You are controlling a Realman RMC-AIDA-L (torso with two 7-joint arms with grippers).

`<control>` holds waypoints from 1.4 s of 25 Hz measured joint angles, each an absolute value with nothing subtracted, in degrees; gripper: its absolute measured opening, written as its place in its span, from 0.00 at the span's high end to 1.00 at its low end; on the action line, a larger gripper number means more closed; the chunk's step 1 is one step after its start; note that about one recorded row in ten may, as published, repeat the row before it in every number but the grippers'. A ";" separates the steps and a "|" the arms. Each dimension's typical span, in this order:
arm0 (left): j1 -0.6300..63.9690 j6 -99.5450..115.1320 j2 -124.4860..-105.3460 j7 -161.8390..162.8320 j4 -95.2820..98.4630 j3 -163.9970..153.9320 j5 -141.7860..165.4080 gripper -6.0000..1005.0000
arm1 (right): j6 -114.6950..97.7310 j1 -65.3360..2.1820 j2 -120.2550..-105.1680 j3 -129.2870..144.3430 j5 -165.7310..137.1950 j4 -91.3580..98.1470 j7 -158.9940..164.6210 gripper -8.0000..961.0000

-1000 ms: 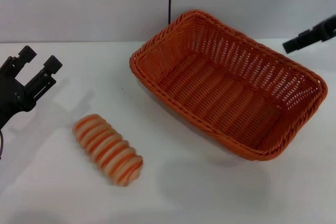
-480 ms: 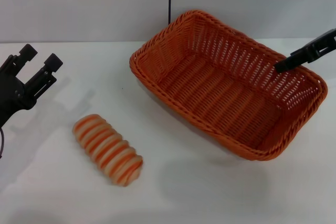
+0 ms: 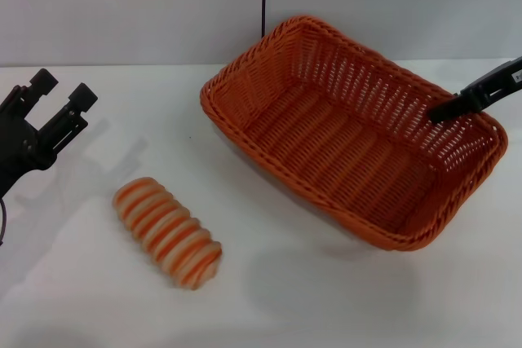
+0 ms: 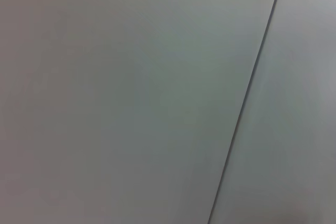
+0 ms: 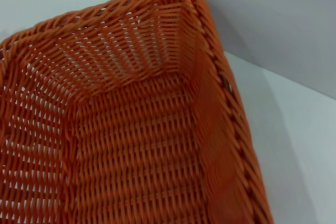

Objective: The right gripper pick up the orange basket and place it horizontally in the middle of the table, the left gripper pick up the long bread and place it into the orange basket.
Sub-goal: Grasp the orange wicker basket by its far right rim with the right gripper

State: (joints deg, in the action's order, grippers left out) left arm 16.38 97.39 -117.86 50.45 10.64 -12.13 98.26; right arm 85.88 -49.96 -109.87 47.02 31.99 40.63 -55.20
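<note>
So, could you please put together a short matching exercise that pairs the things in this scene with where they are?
Things:
1. right gripper
2. left gripper
3. long bread
4. orange basket

Places:
A. lying on the table, left of the basket
B. reaching over the basket's far right rim
C. at the table's left edge, away from the bread
D. set at a slant on the table's right half

Pairs: 1-B, 2-C, 3-A, 4-D

Right end effector point(image 3: 444, 111) deeper over basket point(image 3: 351, 132)
</note>
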 joint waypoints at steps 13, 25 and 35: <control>16.38 97.38 -117.86 50.45 10.77 -12.75 98.26 0.19 | 85.67 -49.57 -109.86 46.57 32.30 40.47 -56.65 0.84; 16.57 97.27 -117.86 50.43 11.07 -13.55 98.26 0.19 | 98.59 -45.02 -107.02 43.01 46.01 49.56 -64.94 0.84; 17.61 96.63 -117.86 50.65 11.08 -13.64 98.26 0.19 | 107.43 -40.52 -100.35 43.75 57.59 53.40 -73.01 0.84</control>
